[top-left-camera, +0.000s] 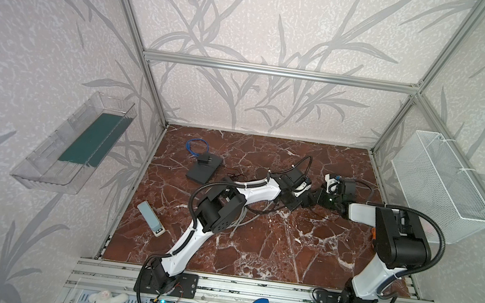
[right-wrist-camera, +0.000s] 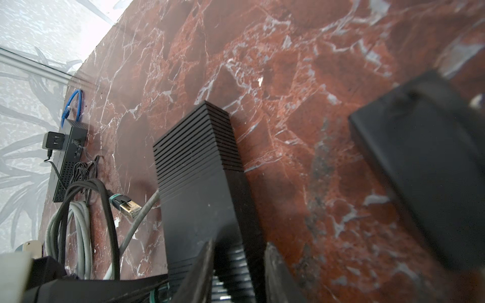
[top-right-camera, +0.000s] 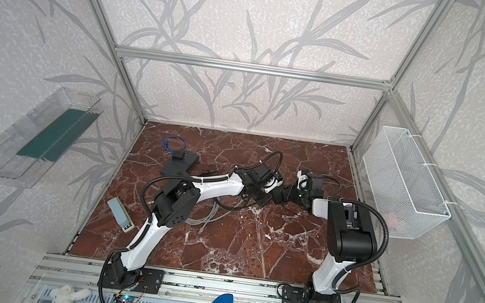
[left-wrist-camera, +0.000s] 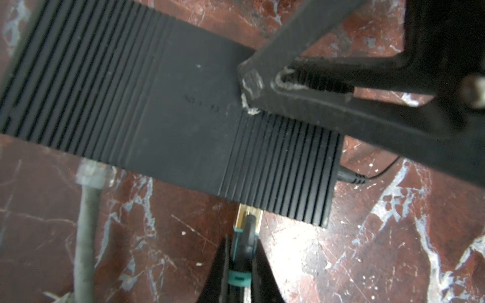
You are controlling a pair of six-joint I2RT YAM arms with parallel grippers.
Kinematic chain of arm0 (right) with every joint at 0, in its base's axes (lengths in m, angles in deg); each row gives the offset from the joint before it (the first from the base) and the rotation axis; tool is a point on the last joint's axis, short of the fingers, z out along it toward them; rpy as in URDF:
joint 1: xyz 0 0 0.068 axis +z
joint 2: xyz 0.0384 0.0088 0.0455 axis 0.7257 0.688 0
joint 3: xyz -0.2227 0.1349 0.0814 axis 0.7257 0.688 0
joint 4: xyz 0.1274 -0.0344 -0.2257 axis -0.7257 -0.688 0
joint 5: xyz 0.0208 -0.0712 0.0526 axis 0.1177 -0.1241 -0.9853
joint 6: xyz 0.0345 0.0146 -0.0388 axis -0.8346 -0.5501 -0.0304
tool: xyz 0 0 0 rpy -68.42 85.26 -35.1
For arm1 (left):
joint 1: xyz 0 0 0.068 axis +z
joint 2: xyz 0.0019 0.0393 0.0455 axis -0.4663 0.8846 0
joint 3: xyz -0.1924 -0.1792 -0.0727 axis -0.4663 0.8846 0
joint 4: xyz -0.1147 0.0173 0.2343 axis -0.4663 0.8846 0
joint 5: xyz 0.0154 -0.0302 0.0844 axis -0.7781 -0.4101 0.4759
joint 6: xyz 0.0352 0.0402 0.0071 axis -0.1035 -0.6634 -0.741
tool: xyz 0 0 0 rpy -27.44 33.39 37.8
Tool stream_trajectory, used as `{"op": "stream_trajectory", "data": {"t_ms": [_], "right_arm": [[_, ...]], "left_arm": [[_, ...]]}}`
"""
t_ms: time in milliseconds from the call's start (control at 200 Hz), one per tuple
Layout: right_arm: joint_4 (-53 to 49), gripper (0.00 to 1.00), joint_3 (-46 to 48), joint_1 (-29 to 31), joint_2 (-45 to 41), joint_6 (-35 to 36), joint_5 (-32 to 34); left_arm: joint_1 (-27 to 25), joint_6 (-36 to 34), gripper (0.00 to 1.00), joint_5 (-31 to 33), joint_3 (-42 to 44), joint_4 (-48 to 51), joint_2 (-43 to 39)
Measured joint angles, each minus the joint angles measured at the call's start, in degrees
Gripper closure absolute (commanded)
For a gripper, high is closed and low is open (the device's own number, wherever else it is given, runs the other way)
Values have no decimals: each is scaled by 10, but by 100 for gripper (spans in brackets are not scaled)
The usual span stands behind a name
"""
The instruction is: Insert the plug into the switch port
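Far to the left of the switch [left-wrist-camera: 170, 105], a clear tray [top-left-camera: 73, 149] hangs on the wall, and nearer the switch on that side a grey handset [top-left-camera: 151, 218] lies on the marble table [top-left-camera: 270, 248]. Left of the switch and further back lie a blue cable loop [top-left-camera: 197, 148] and a dark grey slab [top-left-camera: 203, 172] with a small black adapter [top-left-camera: 203, 159] on top. The left gripper [left-wrist-camera: 242, 245] reaches the switch from its left, jaws pressed onto the black boot of the plug [left-wrist-camera: 249, 217], pinching it between two teal rings. The plug's gold tip meets the switch's long face close to the end where a thin black power lead [left-wrist-camera: 351, 178] enters; how deep it sits cannot be told. Towards the other end of that face, a grey cable [left-wrist-camera: 84, 236] ends in a clear plug at the switch. A second gold plug [right-wrist-camera: 128, 207] lies loose beside the switch. The switch lies flat on the table, where both grippers meet. The right gripper [right-wrist-camera: 238, 251] comes from the switch's right, jaws partly spread over its end, one fingertip [left-wrist-camera: 252, 86] on the ribbed top; whether they clamp it cannot be told. Far right of the switch, a white mesh basket [top-left-camera: 439, 191] hangs on the wall.
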Motion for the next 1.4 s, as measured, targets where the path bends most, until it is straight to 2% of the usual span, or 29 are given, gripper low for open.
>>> {"op": "stream_trajectory", "data": {"t_ms": [190,280,425,610,630,650,685,700,815,920,930,950,965,1050,1190,1400], "right_arm": [[-31,61,2,-2,-14,8,1],[-92,58,1,-10,-37,17,-11],[-197,56,-23,-24,-61,33,-42],[-298,53,-68,-37,-66,60,-87],[-307,53,-71,-37,-70,62,-93],[-312,52,-72,-36,-73,64,-97],[-321,52,-72,-36,-80,67,-103],[-324,52,-72,-36,-83,67,-104],[-344,49,-72,-34,-104,72,-110],[-346,39,-70,-33,-129,75,-100],[-346,31,-70,-33,-133,75,-98],[-346,7,-69,-33,-141,77,-92],[-346,0,-68,-33,-148,78,-90],[-346,1,-65,-33,-189,85,-61],[-338,1,-55,-33,-250,91,-10],[-282,1,30,-33,-338,92,91]], "left_arm": [[1,0,90,-3,33,-28,-17],[1,-2,86,-10,81,-75,-37],[0,-3,75,-21,141,-151,-59],[-3,-25,63,-35,161,-169,-70],[-3,-28,60,-36,162,-169,-72],[-4,-29,45,-36,165,-169,-74],[-4,-36,6,-38,172,-167,-80],[-4,-38,1,-38,175,-166,-84],[-2,-43,1,-38,197,-155,-116],[5,-41,1,-36,216,-156,-157],[8,-41,1,-36,218,-156,-164],[11,-40,1,-35,224,-158,-174],[14,-39,1,-35,226,-159,-182],[35,-30,1,-21,248,-169,-234],[83,-8,1,40,300,-189,-337],[178,19,1,118,437,-202,-485]]}}
